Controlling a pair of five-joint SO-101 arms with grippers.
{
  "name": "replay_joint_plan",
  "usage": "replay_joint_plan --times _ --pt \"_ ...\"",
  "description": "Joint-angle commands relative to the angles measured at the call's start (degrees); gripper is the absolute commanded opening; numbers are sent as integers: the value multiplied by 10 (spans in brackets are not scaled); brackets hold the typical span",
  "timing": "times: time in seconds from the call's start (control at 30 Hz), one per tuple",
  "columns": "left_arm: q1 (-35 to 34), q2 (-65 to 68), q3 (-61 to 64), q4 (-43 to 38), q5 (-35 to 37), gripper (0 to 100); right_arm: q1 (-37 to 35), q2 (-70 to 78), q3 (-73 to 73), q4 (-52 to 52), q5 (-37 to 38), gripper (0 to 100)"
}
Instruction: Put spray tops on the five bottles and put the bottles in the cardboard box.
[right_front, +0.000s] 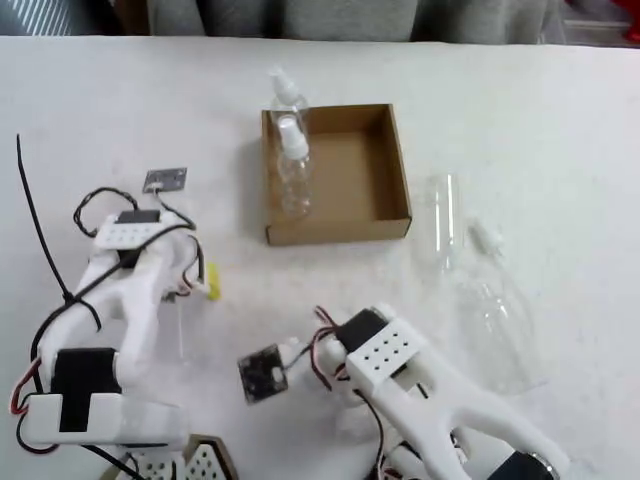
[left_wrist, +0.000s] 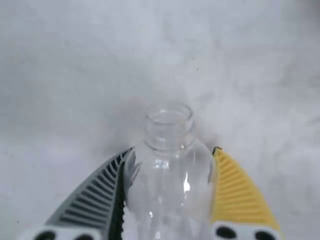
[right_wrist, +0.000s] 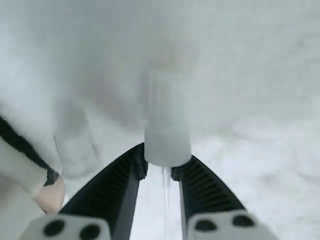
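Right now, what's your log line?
left end effector: shut on bottle; right end effector: shut on spray top; box: capped bottle inside

I work over a white table (right_front: 560, 120) under soft, even light, and beyond its far edge I see grey furniture (right_front: 350, 18) and a red object (right_front: 605, 20).

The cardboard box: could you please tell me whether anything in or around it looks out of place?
One capped bottle lies inside the cardboard box, but a second capped bottle sits at the box's far corner, seemingly across or outside the rim. I cannot tell which. Nothing looks spilled or damaged.
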Motion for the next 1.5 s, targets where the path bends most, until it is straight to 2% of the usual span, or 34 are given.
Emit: replay_joint_plan --times 0.0,0.27,0.33,0.43,0.6,0.73,0.8,1.0,1.27,1.47 --pt "-9 -9 -32 -15 -7 22 17 -2 -64 -4 -117 16" --pt "-9 -9 -32 -15 -7 22 179 -2 -140 -6 -469 16" --pt "-9 -9 -32 -15 -7 22 203 -2 -142 -6 -530 16" --pt "-9 -9 -32 -13 -7 22 229 4 -136 -3 -570 16" --pt "-18 -9 -32 -12 -7 22 281 4 -78 -65 -571 18" --pt "-17 -9 -32 -12 -7 22 288 4 -33 -113 -570 20" --pt "-17 -9 -32 -12 -7 22 288 4 -30 -109 -550 53" --pt "-18 -9 -32 -12 -7 22 284 4 -30 -92 -533 245" --pt "-18 -9 -32 -12 -7 22 276 3 -55 -83 -526 251" --pt "-18 -9 -32 -12 -7 22 227 3 -95 -21 -414 251"
